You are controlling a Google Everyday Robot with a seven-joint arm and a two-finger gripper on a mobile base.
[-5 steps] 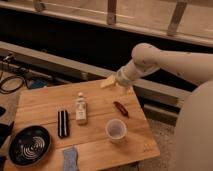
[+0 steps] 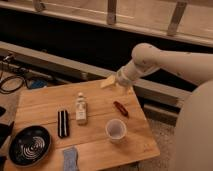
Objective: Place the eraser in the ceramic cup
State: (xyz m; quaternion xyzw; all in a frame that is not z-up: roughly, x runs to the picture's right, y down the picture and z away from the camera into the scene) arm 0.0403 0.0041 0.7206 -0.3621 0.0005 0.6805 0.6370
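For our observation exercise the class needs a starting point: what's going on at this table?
A one-armed robot is meant to put the eraser into the ceramic cup. Its gripper hovers over the far edge of the wooden table, well apart from the eraser. The eraser lies flat on the table, left of a white bottle. The cup stands upright near the front right, and the eraser is not yet in it.

Table: a small wooden table [image 2: 42,102] made of pale planks is seen in the middle.
Ledge: a long grey ledge [image 2: 50,59] is set just behind the table.
Wall: a dark band [image 2: 75,35] is seen above the ledge.
Posts: grey posts [image 2: 111,12] are fixed along the top.
Floor: a speckled grey floor [image 2: 159,131] is seen right of the table.
Cables: black cables [image 2: 11,82] are laid at the left.
Gripper: the gripper [image 2: 118,84] is held over the table's far edge.
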